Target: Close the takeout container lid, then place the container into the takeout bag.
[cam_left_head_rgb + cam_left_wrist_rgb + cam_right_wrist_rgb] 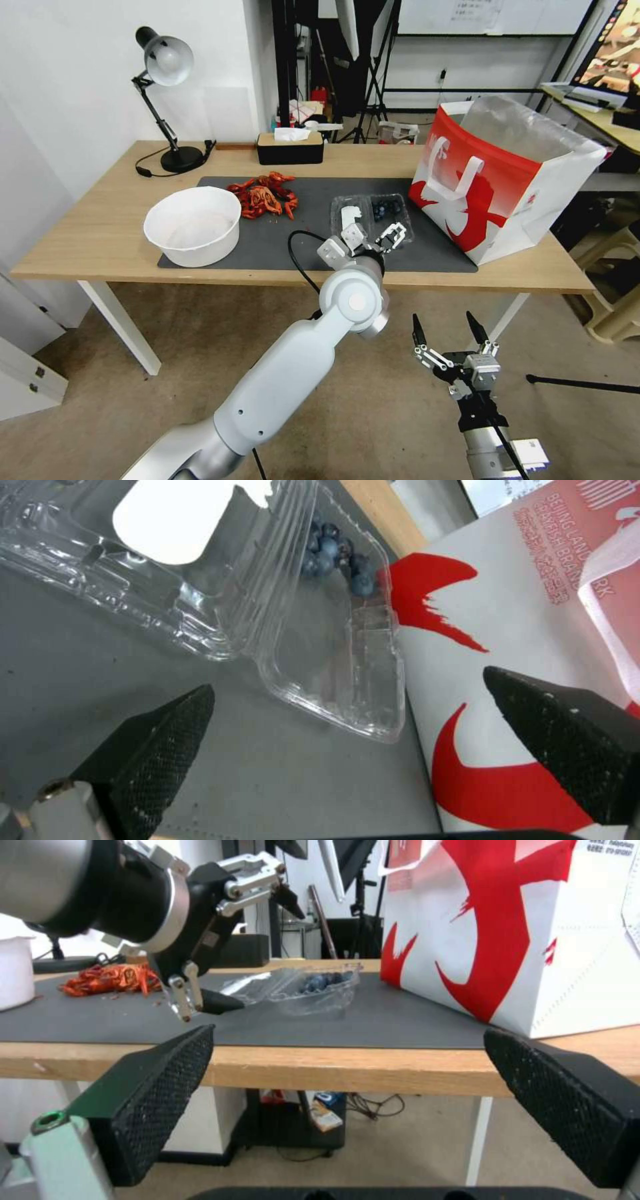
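Observation:
The takeout container [371, 213] lies open on the dark mat, its two clear halves side by side. The lid [350, 215], with a white sticker, is the left half; dark blue berries [388, 208] sit in the right half. My left gripper [373, 235] hovers open just in front of the container's near edge, holding nothing. In the left wrist view the container [320, 630] and lid [167, 525] lie beyond the open fingers [153, 740]. The takeout bag [507, 180] stands open right of the container, close beside it. My right gripper [448, 327] hangs open below the table's front edge.
A large white bowl [193, 225] stands at the mat's left end, with red crayfish [263, 197] to the right of it. A black tissue box [290, 148] and a desk lamp [167, 100] sit at the back. The wooden table edge [347, 1067] faces the right gripper.

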`<state>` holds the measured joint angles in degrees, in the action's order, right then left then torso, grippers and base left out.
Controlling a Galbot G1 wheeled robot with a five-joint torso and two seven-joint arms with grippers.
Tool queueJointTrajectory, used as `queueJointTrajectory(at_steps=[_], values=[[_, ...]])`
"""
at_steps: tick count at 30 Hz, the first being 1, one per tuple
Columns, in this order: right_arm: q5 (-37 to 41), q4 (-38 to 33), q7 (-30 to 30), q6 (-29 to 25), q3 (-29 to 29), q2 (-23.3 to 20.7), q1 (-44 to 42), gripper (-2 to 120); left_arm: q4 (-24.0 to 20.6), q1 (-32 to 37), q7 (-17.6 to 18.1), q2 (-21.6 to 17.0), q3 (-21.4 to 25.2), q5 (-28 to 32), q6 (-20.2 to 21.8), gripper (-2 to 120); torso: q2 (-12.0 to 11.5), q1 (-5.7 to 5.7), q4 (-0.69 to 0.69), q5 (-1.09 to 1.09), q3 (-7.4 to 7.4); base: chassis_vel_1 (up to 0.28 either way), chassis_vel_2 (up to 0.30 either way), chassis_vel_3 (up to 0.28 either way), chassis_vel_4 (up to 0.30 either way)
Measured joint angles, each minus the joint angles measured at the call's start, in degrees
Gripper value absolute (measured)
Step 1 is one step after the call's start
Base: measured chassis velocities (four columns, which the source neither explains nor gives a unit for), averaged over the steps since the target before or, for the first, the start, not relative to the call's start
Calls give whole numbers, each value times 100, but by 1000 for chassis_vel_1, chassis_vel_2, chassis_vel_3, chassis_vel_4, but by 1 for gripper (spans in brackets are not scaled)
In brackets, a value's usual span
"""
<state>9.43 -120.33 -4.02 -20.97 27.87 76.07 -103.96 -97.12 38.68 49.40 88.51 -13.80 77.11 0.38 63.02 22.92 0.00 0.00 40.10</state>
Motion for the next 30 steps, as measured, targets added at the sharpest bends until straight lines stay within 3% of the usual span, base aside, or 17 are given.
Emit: queueJointTrajectory(at_steps=[30], values=[[1, 46, 0, -25, -1, 1, 37, 100, 532, -164, -40, 152, 91, -143, -20, 100, 0, 0, 0, 0, 0, 0, 0, 0, 0]])
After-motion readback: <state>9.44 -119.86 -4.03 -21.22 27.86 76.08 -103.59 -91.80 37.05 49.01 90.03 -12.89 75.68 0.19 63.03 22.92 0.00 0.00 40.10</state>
